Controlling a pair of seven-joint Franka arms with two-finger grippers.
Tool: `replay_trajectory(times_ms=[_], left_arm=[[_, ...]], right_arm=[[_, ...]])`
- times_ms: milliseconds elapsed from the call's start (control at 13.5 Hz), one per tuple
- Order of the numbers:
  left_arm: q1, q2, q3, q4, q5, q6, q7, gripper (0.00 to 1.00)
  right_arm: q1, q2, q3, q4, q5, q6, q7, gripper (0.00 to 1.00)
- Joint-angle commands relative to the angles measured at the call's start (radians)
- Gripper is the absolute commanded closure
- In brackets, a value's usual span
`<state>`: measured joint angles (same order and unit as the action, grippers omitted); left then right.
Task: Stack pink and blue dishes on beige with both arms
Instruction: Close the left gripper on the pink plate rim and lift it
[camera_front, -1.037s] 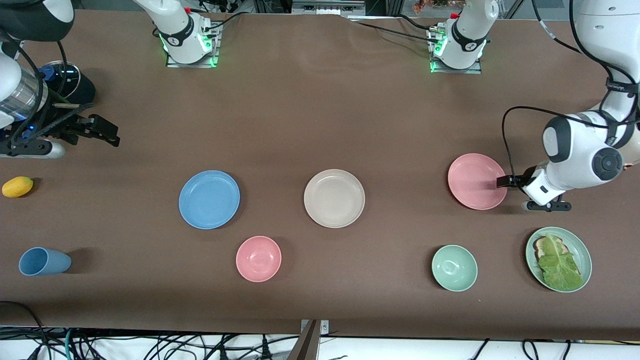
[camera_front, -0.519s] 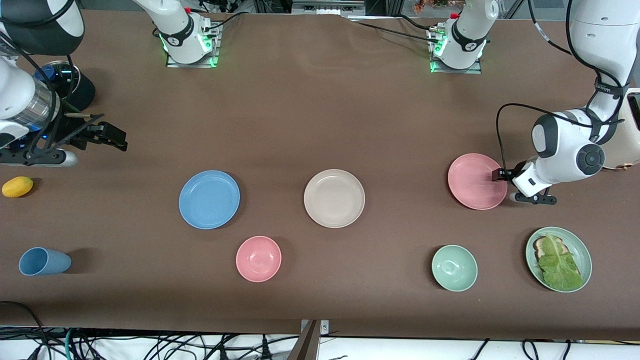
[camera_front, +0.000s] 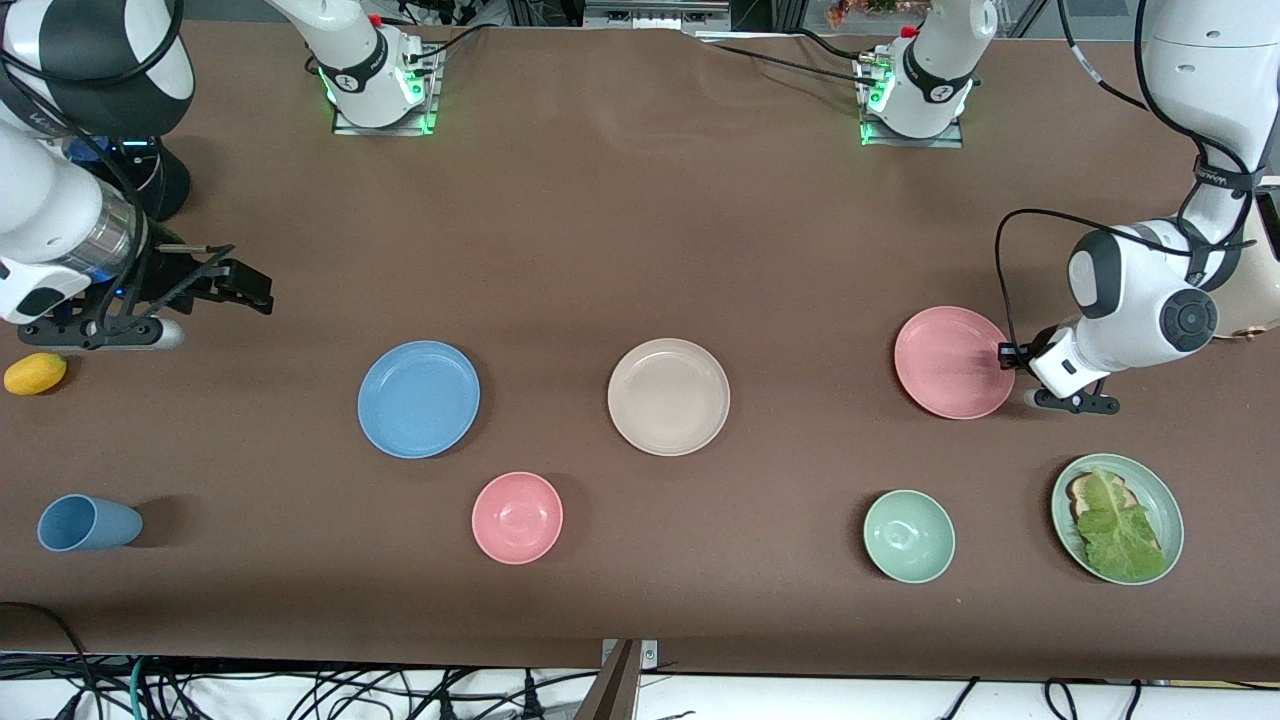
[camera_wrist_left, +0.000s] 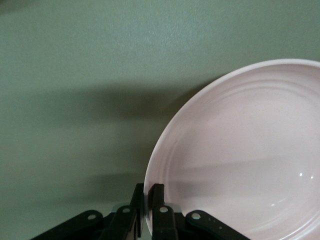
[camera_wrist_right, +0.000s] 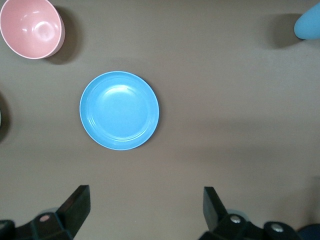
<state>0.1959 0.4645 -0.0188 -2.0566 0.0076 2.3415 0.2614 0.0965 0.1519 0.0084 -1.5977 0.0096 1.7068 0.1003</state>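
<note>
Now my left gripper is at the tabletop, its jaws closed tight on the rim of the pink plate at the left arm's end. My right gripper hangs over the bare tabletop near the blue plate, its jaws wide open and holding nothing. Between the two plates lies the beige plate, well apart from both, with nothing on it

left tool: pinched (low) | right tool: spread wide, raised
</note>
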Motion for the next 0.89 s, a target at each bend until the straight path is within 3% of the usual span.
replay_trajectory(times_ms=[0,296,667,815], left_arm=[[-0.006,-0.006,-0.009,0.105,0.008,-0.158,-0.007,1.0],[-0.006,-0.01,-0.096,0.318,-0.052,-0.488,-0.131,1.0],[-0.022,-0.004,-0.288,0.407,-0.129,-0.516,-0.456,1.0],[-0.102,0.031,-0.305,0.453,-0.132,-0.508,-0.566,1.0]], right_arm=[[-0.001,-0.008,0.001,-0.027,0.015,0.027,-0.017,0.0],[-0.001,-0.005,0.001,-0.094,0.013,0.108,-0.017,0.0],[0.0,0.096,0.001,-0.166,0.013,0.285,-0.017,0.0],[0.0,0.159,0.002,-0.189,0.015,0.359,-0.017,0.0]])
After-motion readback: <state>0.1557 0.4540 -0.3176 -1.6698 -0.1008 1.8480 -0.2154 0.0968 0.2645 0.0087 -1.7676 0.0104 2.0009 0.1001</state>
